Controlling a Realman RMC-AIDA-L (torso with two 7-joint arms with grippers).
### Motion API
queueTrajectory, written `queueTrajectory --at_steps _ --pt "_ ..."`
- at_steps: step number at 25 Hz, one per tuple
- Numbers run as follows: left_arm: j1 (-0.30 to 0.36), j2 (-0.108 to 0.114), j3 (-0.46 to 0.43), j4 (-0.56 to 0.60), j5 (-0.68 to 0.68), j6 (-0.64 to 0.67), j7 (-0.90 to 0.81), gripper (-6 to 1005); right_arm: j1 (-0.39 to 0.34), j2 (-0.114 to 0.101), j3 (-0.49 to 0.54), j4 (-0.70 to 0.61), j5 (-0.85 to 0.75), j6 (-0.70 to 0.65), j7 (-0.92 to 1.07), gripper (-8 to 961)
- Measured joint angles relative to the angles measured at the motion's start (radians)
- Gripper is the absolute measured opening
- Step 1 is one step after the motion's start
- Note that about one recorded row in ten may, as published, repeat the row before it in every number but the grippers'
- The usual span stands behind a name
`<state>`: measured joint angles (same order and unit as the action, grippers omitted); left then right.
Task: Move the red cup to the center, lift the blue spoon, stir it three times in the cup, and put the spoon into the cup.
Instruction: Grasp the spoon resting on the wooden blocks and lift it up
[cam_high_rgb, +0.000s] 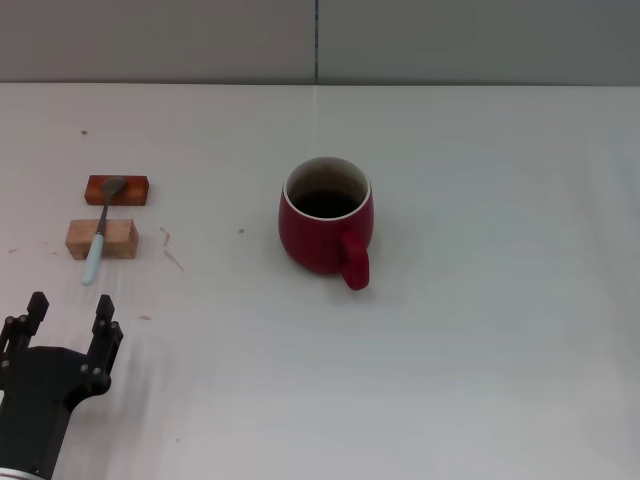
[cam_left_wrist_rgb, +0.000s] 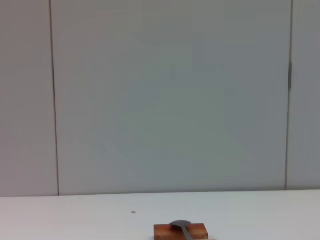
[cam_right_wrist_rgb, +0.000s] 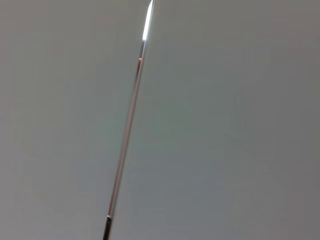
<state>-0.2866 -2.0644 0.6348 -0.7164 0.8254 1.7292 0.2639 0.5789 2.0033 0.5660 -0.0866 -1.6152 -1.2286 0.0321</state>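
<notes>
The red cup (cam_high_rgb: 327, 226) stands upright near the middle of the table, its handle turned toward me and its dark inside showing. The blue spoon (cam_high_rgb: 100, 232) lies at the left across two small wooden blocks, its grey bowl on the far reddish block (cam_high_rgb: 117, 189) and its pale handle over the near tan block (cam_high_rgb: 101, 239). My left gripper (cam_high_rgb: 70, 312) hovers at the near left, open, just short of the spoon's handle end and holding nothing. The left wrist view shows the spoon bowl (cam_left_wrist_rgb: 181, 226) on the reddish block (cam_left_wrist_rgb: 180, 231). My right gripper is out of view.
The white table (cam_high_rgb: 480, 360) stretches wide around the cup, with a grey panelled wall behind it. A few small crumbs lie near the blocks (cam_high_rgb: 172, 255). The right wrist view shows only a grey panel with a thin seam (cam_right_wrist_rgb: 127, 130).
</notes>
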Motion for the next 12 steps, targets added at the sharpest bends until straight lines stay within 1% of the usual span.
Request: queueTrajectory --at_steps 7,12 --pt "-0.009 -0.004 -0.029 0.054 0.000 -0.102 0.000 677 -0.003 0.000 0.000 -0.001 0.000 -0.003 0.000 673" --pt "-0.019 -0.005 -0.041 0.082 0.000 -0.126 -0.008 677 -0.007 0.000 -0.009 -0.001 0.000 -0.006 0.000 673"
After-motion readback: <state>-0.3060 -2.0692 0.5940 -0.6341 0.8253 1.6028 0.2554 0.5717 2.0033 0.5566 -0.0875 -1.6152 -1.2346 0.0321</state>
